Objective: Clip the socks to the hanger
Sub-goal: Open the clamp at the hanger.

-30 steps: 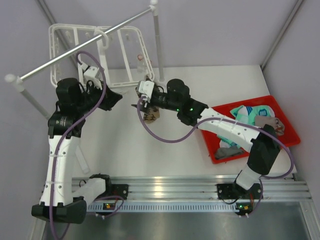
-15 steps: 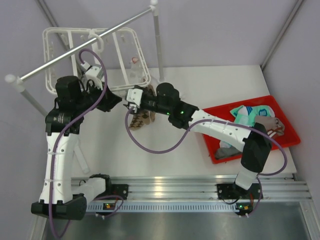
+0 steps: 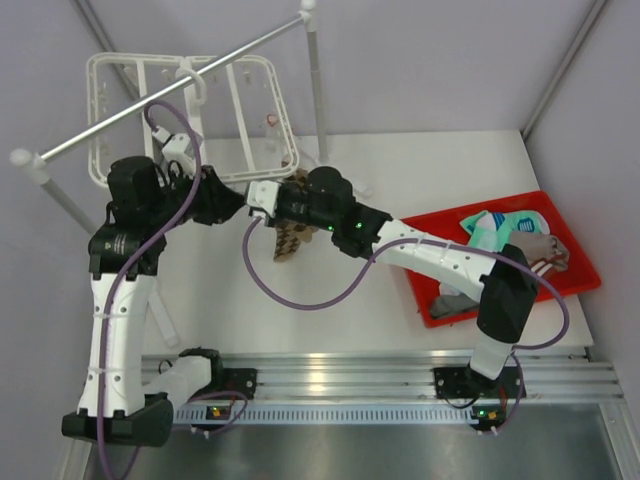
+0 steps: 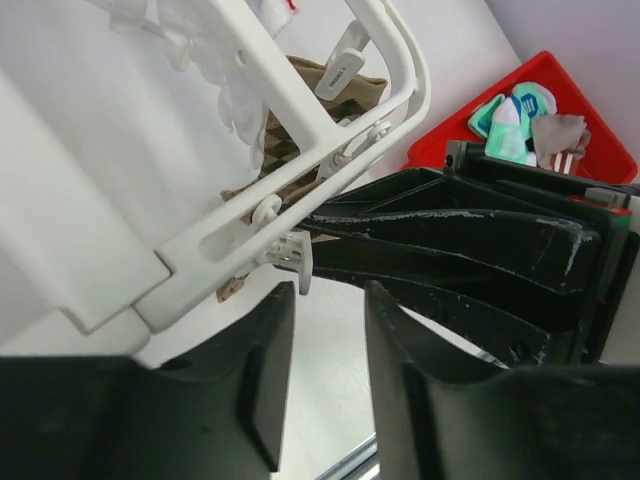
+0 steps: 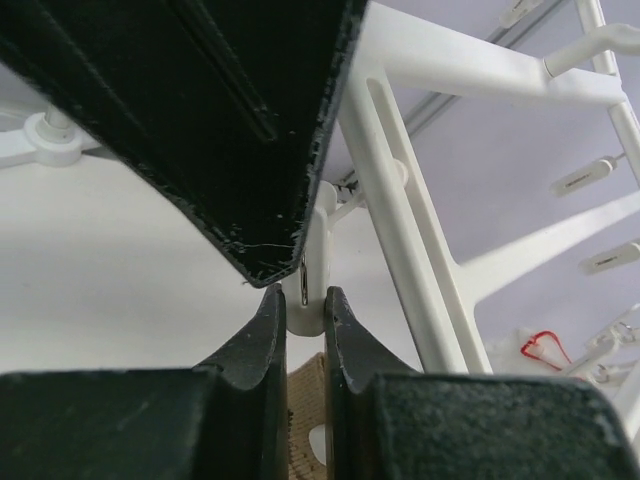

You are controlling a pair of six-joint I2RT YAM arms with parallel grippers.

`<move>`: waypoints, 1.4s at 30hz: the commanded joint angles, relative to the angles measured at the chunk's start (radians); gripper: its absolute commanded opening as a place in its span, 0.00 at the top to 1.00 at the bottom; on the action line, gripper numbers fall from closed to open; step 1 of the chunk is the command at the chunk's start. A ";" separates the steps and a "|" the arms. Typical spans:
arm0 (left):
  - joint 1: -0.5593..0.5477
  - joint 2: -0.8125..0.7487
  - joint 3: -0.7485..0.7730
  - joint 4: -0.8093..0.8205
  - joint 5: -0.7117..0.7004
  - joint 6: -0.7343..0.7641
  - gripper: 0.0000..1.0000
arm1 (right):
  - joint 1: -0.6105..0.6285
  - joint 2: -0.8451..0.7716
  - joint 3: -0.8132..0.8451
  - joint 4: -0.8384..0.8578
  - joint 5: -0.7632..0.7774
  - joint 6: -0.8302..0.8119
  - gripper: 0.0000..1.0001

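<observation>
The white hanger (image 3: 190,110) hangs from the rail at the back left. My right gripper (image 3: 252,200) is shut on one of its small white clips (image 5: 305,290); the tan edge of the brown checkered sock (image 5: 305,420) shows between the fingers just under that clip. Seen from above, this sock (image 3: 289,240) dangles below the right wrist. My left gripper (image 4: 328,295) stands open and holds nothing, its tips right beside the same clip (image 4: 292,255) and the right gripper's black fingers (image 4: 450,235). The sock (image 4: 300,140) shows behind the hanger's frame (image 4: 300,115).
A red tray (image 3: 580,262) at the right holds teal-and-white socks (image 3: 495,228) and a grey one (image 3: 455,300). The long grey rail (image 3: 120,122) runs diagonally over the hanger, with an upright post (image 3: 316,90) behind the grippers.
My right gripper has moved left and closed on the clip. My left gripper, shut before, has opened beside it. The hanger has shifted slightly.
</observation>
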 commanded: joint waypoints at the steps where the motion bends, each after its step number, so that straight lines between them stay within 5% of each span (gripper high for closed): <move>1: 0.003 -0.080 -0.029 0.071 -0.034 -0.181 0.57 | -0.012 -0.006 0.061 0.029 -0.056 0.068 1.00; 8: 0.123 -0.110 -0.049 0.080 -0.039 -0.325 0.42 | -0.067 -0.018 0.072 0.021 -0.185 0.186 1.00; 20: 0.126 -0.115 -0.126 0.261 0.078 -0.347 0.37 | -0.086 -0.019 0.101 -0.040 -0.315 0.159 1.00; 42: 0.125 -0.094 -0.186 0.382 0.145 -0.353 0.42 | -0.086 -0.008 0.136 -0.071 -0.337 0.180 1.00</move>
